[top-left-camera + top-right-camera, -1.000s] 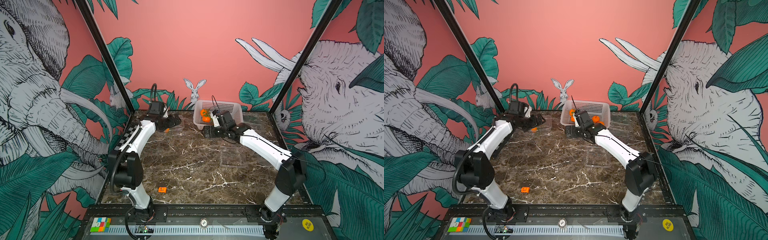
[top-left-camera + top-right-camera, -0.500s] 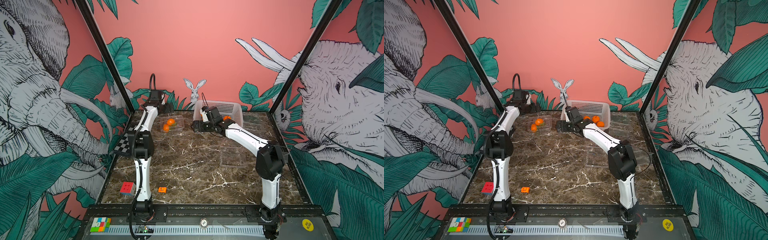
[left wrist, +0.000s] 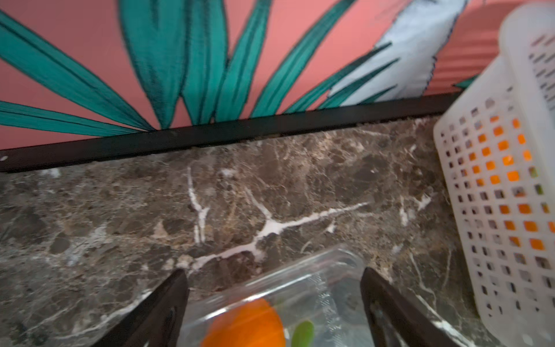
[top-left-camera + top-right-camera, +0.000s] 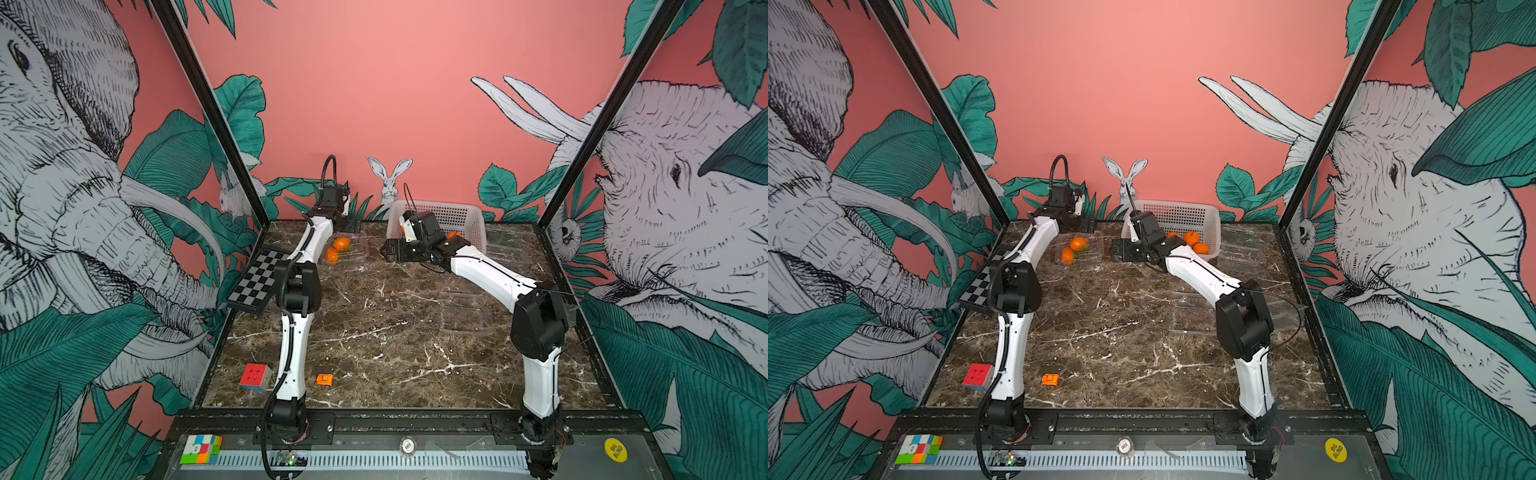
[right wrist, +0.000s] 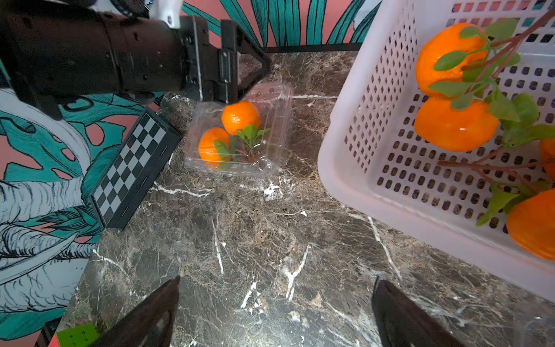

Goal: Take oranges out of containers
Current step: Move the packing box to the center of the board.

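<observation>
Marble table: container of oranges sits beneath left hand.

1. a brown marble table with white veins formed the floor of the cell.
2. a white perforated basket stood at the back, right of centre, close to the rear wall.
3. a folded chessboard lay tilted at the table's left edge.
4. a red-faced puzzle cube sat near the front left corner, with a small flat orange block near it.
5. a multicoloured cube rested on the front rail, and a round yellow label sat towards the rail's right end.
6. a painted white rabbit showed on the pink wall.
</observation>
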You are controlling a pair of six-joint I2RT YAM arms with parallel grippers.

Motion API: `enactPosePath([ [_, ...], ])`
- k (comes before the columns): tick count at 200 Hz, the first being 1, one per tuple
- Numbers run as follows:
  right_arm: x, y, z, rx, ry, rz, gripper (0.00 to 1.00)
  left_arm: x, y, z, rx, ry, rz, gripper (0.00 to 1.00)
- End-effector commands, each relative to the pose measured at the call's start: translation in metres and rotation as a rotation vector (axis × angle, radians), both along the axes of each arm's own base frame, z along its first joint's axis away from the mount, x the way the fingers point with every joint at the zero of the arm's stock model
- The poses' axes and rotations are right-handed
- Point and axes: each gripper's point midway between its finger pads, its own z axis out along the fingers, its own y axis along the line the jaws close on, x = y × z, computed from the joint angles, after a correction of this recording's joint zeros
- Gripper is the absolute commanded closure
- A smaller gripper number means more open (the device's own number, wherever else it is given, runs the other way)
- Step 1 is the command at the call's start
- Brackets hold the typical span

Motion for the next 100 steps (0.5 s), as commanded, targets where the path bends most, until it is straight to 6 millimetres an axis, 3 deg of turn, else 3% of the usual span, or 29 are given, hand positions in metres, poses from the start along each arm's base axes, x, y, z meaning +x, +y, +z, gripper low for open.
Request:
enactPosePath([
  [1, -0.006, -0.002, 0.027, 0.028, -0.048, 0.001, 0.01, -0.016, -0.004, 0.021, 0.044, -0.012, -0.032, 0.11],
  [60, -0.017, -0.012, 0.033, 0.05, -0.049, -0.018, 0.01, -0.048, -0.007, 0.009, 0.01, 0.077, -0.005, 0.13],
  [100, -0.022, -0.016, 0.024, 0.055, -0.036, -0.029, 0.02, -0.089, -0.024, 0.012, -0.058, 0.12, 0.002, 0.13],
])
